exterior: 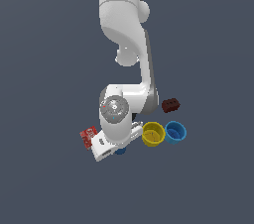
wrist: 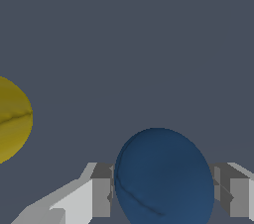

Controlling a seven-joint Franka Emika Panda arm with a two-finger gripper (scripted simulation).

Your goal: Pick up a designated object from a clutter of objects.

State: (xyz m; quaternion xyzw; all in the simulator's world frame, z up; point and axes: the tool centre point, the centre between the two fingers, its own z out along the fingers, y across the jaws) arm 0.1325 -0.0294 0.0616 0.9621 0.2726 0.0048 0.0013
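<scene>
The designated object, a small dark blue ball (wrist: 163, 181), sits between my two fingers, and both grey pads (wrist: 101, 196) meet its sides. My gripper (wrist: 163, 191) is shut on it. In the exterior view only a sliver of the ball (exterior: 120, 151) peeks out under the white hand (exterior: 106, 144), which hides the fingers. The rest of the clutter lies around it: a yellow cup (exterior: 153, 134), a light blue cup (exterior: 175, 132), a dark red brick (exterior: 170, 104) and a red flat box (exterior: 88, 135).
The yellow cup (wrist: 12, 119) shows close beside the ball in the wrist view. The arm's white links (exterior: 126, 25) reach down from the top of the exterior view over the dark grey floor (exterior: 44, 178).
</scene>
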